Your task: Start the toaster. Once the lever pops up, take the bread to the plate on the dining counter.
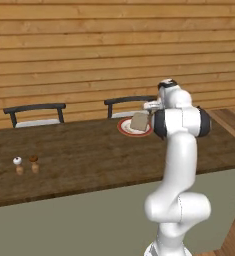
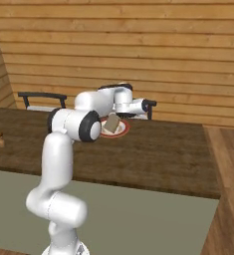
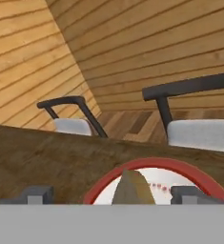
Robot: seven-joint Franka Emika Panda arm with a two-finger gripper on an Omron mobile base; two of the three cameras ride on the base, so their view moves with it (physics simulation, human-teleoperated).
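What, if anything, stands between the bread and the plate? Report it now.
Nothing visible. The bread is already over the plate on the dining counter, standing tilted between the open fingers of the gripper.

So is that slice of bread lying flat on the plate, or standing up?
Standing tilted, not flat: the bread rises on edge from the red-rimmed plate, between the spread fingers.

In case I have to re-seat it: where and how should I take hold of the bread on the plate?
Grip the bread by its upper edge, from above, jaws across its thin faces. It stands tilted on the plate, so that edge sticks up free, between the gripper's open tips.
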